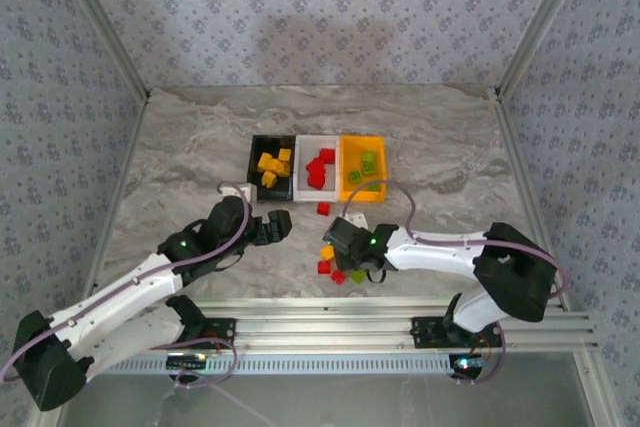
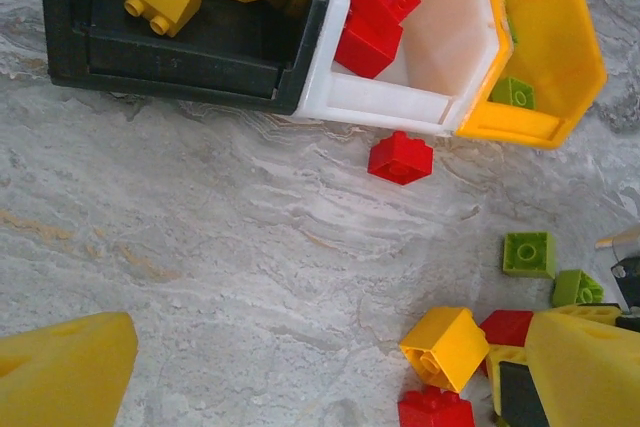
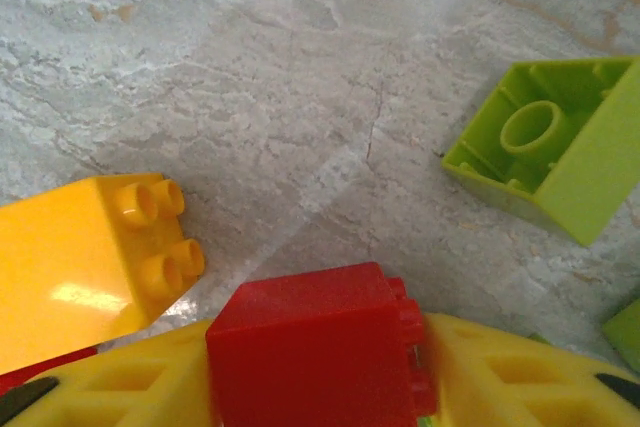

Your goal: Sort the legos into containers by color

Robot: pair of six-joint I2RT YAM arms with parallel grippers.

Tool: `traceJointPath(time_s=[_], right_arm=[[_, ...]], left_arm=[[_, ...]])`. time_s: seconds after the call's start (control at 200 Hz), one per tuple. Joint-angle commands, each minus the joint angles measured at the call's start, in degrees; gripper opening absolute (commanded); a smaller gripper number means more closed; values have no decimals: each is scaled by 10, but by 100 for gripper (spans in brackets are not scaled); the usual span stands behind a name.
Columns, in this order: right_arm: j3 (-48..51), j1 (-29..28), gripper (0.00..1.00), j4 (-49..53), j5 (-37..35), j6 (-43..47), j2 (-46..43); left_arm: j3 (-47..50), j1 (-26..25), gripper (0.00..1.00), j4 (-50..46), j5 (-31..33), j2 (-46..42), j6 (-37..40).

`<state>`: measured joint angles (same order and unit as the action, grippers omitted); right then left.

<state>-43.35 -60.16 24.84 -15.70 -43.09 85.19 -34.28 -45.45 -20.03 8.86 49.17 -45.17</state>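
1. Gripping a red brick (image 3: 315,347), the right gripper (image 1: 346,239) has its yellow fingers (image 3: 520,377) pressed against the brick's two sides, low over the marbled table (image 1: 180,147) near the arms' bases.
2. Just beside that held piece, the right wrist view shows a yellow brick (image 3: 90,257) lying on its side with its studs pointing right. A lime green brick (image 3: 555,142) is tipped so that its hollow underside shows.
3. Around the right gripper lies the loose pile (image 1: 338,272): red, green and yellow legos close together on the table.
4. Left of the pile, the left gripper (image 1: 272,227) has its jaws spread wide, with nothing held between them.
5. Farther out, a lone red lego (image 2: 400,157) sits on the table just in front of the white bin's near wall.
6. Farthest away, three containers stand in a row, side walls touching. The black bin (image 1: 272,138) on the left holds yellow bricks, the white bin (image 1: 317,138) in the middle holds red ones, and the orange bin (image 1: 383,172) on the right holds green ones.
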Motion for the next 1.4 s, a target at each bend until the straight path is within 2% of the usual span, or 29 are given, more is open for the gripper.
traceJointPath(time_s=[0.0,0.165,0.305,0.395,0.535,0.695,0.959,1.179,1.294,1.394], right_arm=[[0,-5,47,25,-22,-10,-7],[-9,-5,39,43,-42,1,-53],[-55,-2,37,65,-46,46,-99],[-95,14,37,55,-26,75,-96],[-174,62,37,15,11,121,-29],[-291,129,37,-12,31,140,96],[-447,187,38,7,23,145,244],[-519,219,45,21,42,121,301],[-549,229,67,28,55,118,316],[-555,232,71,27,56,118,300]], left_arm=[[0,-2,99,-18,17,-7,-6],[2,-2,100,-18,15,-7,-8],[4,-2,99,-22,14,-13,4],[11,-2,99,-27,19,-21,3],[27,-1,100,-28,22,-39,-11],[44,1,99,-31,21,-57,-20],[76,5,99,-9,12,-96,-21],[93,5,99,26,-1,-96,-17],[96,5,99,36,-6,-86,-21],[84,6,99,30,-11,-63,-19]])
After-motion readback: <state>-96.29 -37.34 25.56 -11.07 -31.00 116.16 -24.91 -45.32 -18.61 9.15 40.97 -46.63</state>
